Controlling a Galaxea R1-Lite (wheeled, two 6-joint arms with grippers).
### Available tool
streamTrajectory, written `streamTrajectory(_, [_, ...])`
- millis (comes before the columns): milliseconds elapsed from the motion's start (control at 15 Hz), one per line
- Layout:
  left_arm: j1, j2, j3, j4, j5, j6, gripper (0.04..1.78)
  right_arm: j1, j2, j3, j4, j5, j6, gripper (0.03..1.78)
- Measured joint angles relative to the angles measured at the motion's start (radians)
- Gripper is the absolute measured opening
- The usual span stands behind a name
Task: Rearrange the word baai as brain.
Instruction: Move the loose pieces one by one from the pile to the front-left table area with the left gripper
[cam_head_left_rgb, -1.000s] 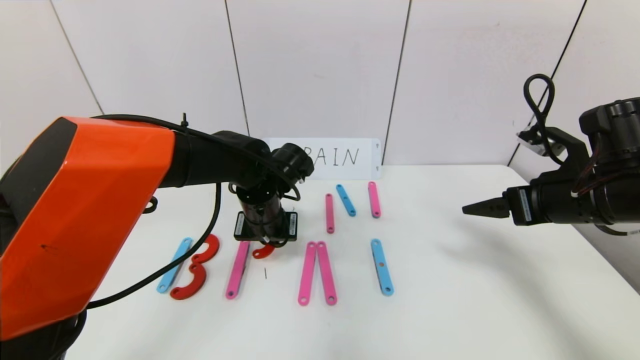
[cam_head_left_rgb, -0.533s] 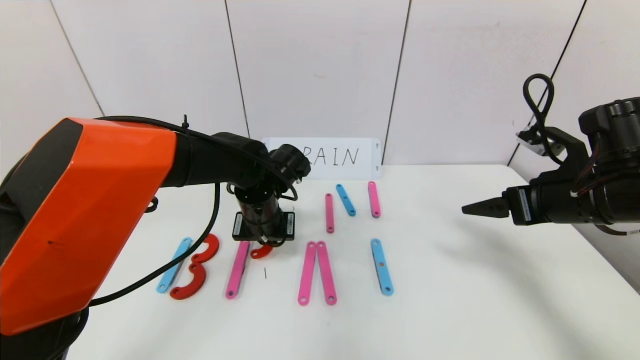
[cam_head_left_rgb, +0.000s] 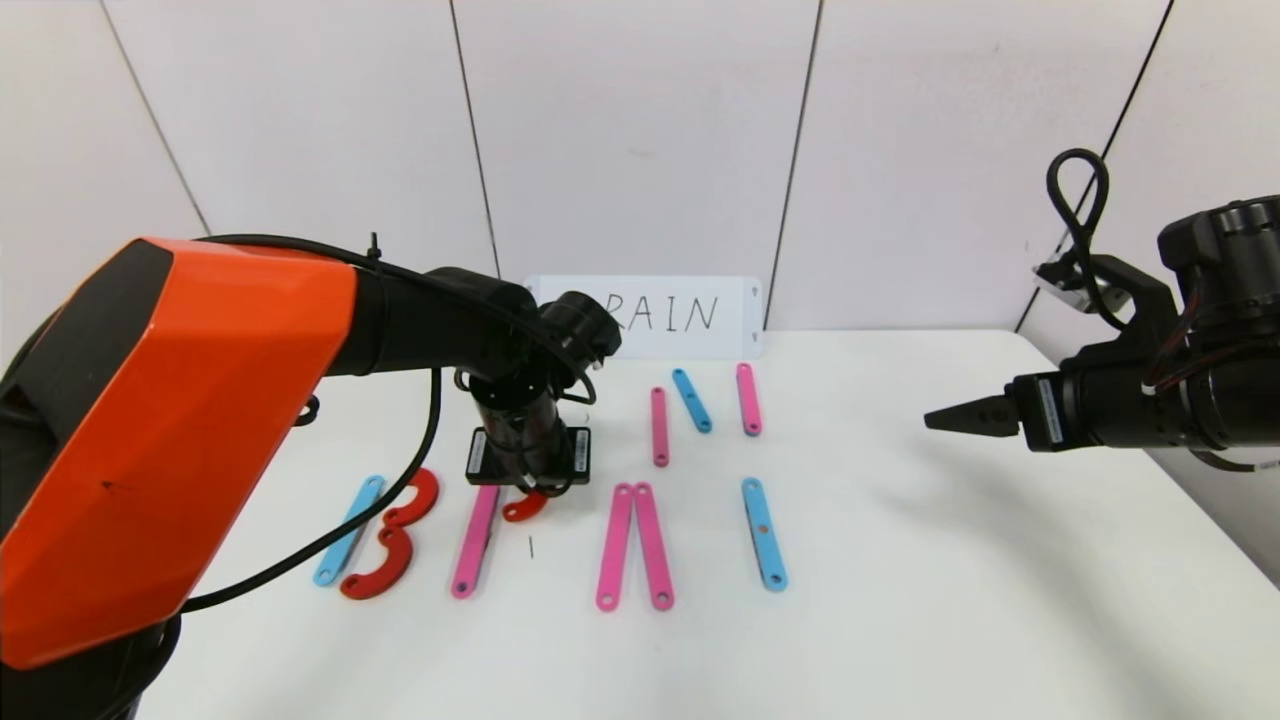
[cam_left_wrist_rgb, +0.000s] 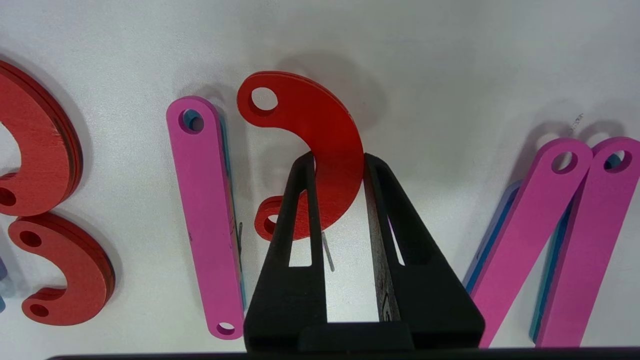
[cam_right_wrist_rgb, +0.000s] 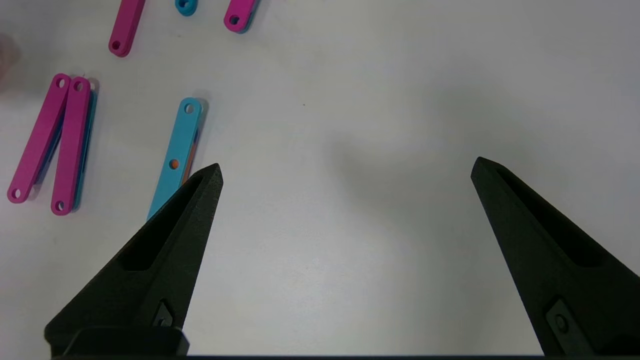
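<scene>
Head view: three red arcs (cam_head_left_rgb: 392, 535), one clamped in left pincer (cam_head_left_rgb: 527, 492); right pincer (cam_head_left_rgb: 940, 418) apart.

Scene evenly and brightly lit from overhead, soft diffuse shadows cast on the white counter (cam_head_left_rgb: 900, 560), no glare seen, focus kept sharp throughout.

White card (cam_head_left_rgb: 690, 316) against wall, white table (cam_head_left_rgb: 950, 590)
</scene>
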Motion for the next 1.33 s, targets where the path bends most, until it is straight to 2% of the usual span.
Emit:
streamTrajectory(533, [0.007,0.019,-0.003,-0.003,0.001,0.001,0.30,0.001,0.000,0.000,0.000,0.000,0.000,1.74])
streamTrajectory(733, [0.007,0.019,-0.005,-0.005,0.002,0.004,0.42,0.002,0.001,0.000,0.000,0.000,0.000,1.74])
streamTrajectory(867, [0.008,0.019,-0.008,-0.011,0.001,0.007,0.64,0.002,0.001,0.000,0.000,0.000,-0.001,1.74])
streamTrajectory(1133, [0.006,0.019,-0.013,-0.023,0.000,0.012,1.31,0.002,0.004,0.000,0.000,0.000,-0.001,1.74])
streamTrajectory(1333, [0.003,0.017,-0.023,-0.036,-0.001,0.013,1.64,0.003,0.005,0.001,0.000,0.000,-0.001,1.74])
